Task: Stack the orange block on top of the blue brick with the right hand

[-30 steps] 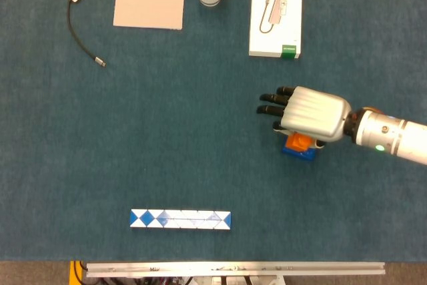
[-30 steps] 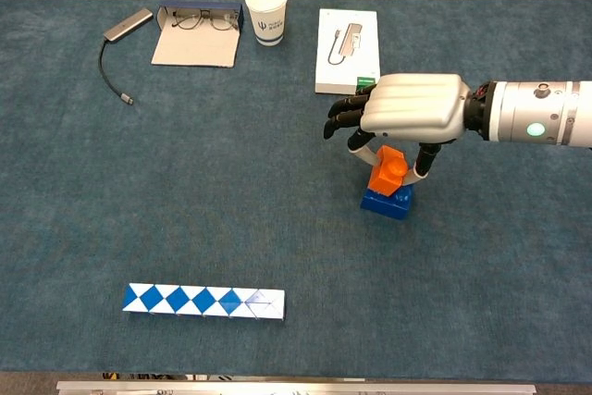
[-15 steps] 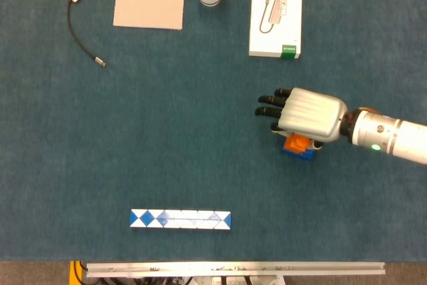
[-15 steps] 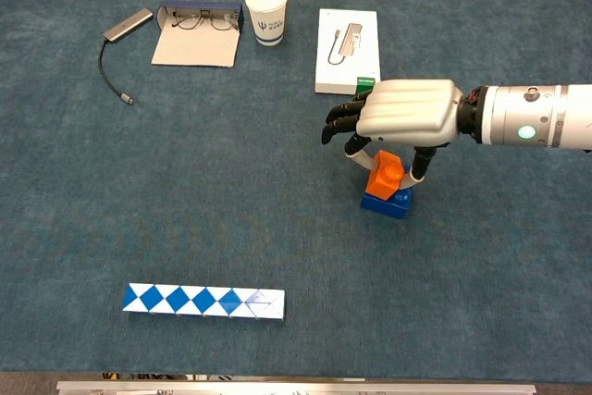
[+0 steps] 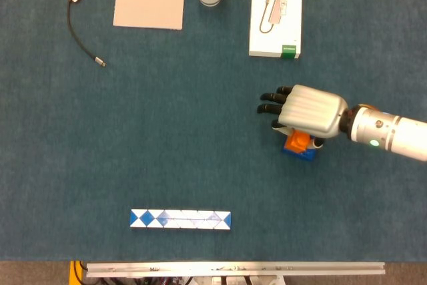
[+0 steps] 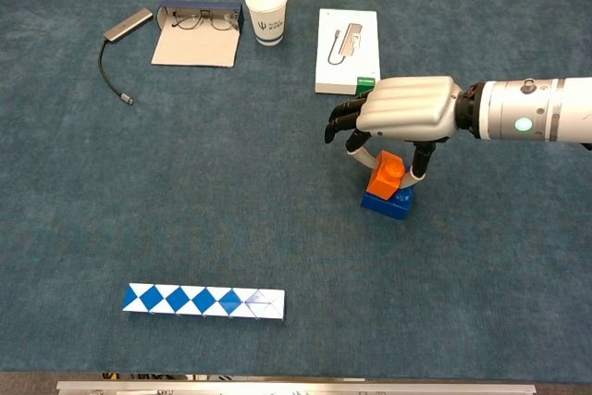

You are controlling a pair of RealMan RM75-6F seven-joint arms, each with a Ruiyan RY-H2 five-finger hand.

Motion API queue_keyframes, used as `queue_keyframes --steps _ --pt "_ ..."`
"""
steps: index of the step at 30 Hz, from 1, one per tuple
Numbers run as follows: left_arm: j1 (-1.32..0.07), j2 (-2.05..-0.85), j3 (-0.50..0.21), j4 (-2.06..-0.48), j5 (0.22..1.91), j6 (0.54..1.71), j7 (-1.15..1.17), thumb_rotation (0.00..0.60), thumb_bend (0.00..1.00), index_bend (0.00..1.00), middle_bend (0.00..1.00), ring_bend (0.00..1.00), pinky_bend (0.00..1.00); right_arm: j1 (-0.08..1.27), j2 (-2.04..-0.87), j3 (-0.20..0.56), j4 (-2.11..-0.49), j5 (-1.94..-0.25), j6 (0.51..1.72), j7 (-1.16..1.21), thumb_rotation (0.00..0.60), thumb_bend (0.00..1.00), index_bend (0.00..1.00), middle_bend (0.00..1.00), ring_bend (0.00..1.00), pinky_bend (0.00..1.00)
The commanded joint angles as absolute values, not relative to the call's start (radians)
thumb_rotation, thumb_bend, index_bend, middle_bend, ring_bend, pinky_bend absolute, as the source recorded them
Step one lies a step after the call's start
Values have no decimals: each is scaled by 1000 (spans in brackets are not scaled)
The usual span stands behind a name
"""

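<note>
One orange block (image 6: 387, 174), seated on one blue brick (image 6: 388, 202) at the right-centre of the blue cloth table (image 6: 231, 191). One right hand (image 6: 407, 108) directly above, palm down, thumb and a finger reaching down either side of the orange block and pinching it; remaining fingers (image 6: 339, 119) extended to the left. Left hand not seen in either view. Near front edge, well apart: one blue-and-white segmented bar (image 6: 203, 301). Along far edge: one white paper cup (image 6: 265, 1); one white product box (image 6: 348, 40) picturing an adapter; one open case (image 6: 197, 36) holding one pair of glasses (image 6: 200, 18); one grey adapter with black cable (image 6: 115, 55).
</note>
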State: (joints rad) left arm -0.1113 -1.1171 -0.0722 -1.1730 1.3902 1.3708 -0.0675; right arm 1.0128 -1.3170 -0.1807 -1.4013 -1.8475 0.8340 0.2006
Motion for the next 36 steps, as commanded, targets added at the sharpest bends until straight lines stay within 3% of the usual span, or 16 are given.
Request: queue_keyframes --steps 1,20,25,28,31,36 --pt "-110 -1117 -72 -1174 1389 1370 -67 600 215 373 368 327 522 1017 -1322 -182 -1395 -1845 826 205 600 205 707 206 107 244" --pt "-105 -1120 -73 -1168 1386 1373 -72 600 215 374 368 327 522 1020 -1331 -191 -1375 -1836 804 182 600 202 695 206 107 244" --pt "-106 -1121 -74 -1170 1388 1375 -68 600 215 374 368 327 522 1016 -1317 -189 -1388 -1827 802 158 600 187 383 206 107 244" --pt "-107 -1120 -74 -1173 1389 1376 -64 600 215 374 368 327 521 1014 -1311 -188 -1396 -1822 798 145 600 174 247 203 107 244" --pt "-105 -1118 -73 -1178 1390 1379 -61 600 215 374 368 327 522 1009 -1306 -185 -1404 -1815 794 126 600 156 146 195 107 244" --pt "-102 -1114 -73 -1188 1390 1385 -54 600 215 374 368 327 522 1000 -1302 -178 -1414 -1806 803 109 600 151 103 192 106 244"
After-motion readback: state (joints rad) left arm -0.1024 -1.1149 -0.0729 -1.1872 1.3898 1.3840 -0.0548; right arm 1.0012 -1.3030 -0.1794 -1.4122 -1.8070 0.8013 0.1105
